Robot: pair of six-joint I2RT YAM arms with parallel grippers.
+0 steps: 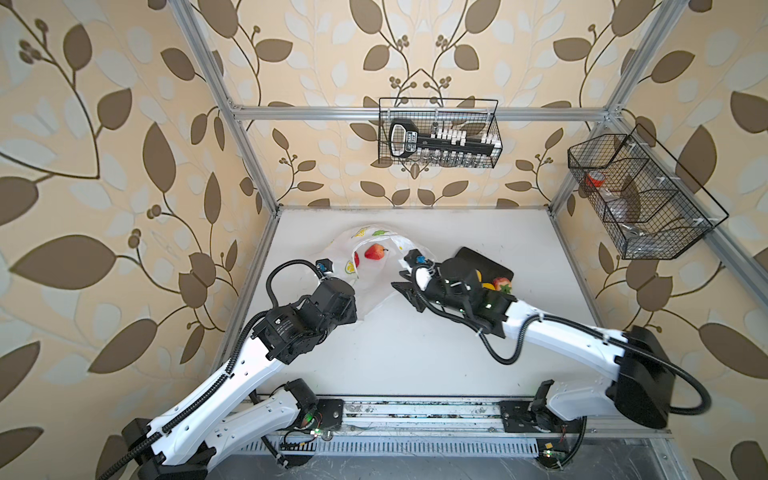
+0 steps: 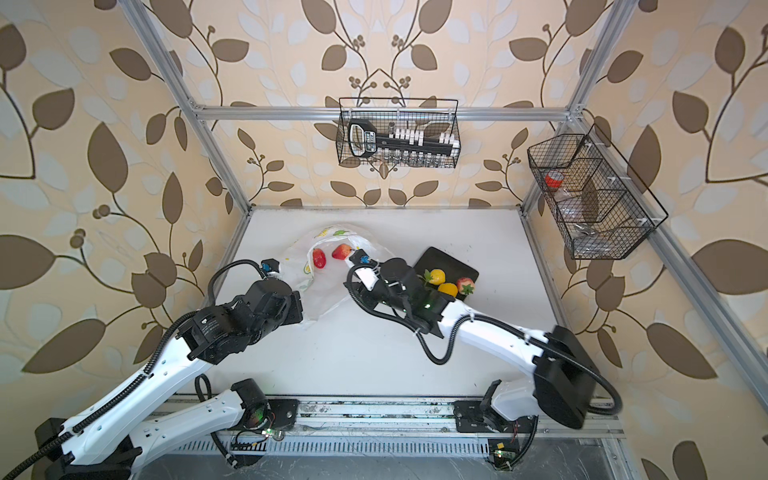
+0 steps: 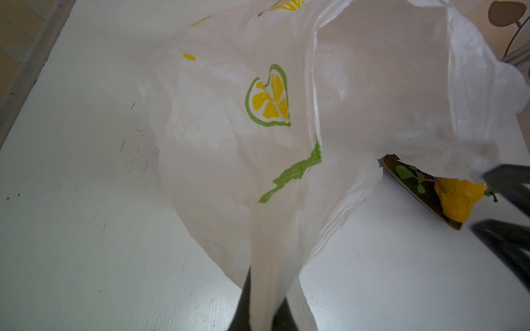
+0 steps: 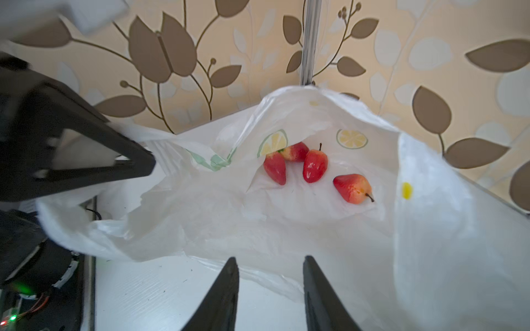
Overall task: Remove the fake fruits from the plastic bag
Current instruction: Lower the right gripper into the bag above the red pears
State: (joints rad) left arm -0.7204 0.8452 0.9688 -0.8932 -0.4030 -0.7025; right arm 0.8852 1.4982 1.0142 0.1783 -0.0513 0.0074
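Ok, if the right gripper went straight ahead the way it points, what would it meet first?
Probably the plastic bag: its crumpled lower lip lies just beyond the right gripper, whose fingers stand open. The red fake fruits sit deeper inside; depth is unclear.

Four red fake fruits [image 4: 315, 166] lie inside the open bag [image 4: 286, 223].

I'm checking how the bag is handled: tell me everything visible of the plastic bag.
The plastic bag is thin, crinkly, translucent white film printed with yellow lemon slices and green leaves. It lies slumped on the white table, its mouth propped open toward the right gripper, whose jaws stand apart at the opening, gripping nothing. The left gripper is shut on a gathered strip of its rim, holding that side up. Four reddish fruits lie inside.
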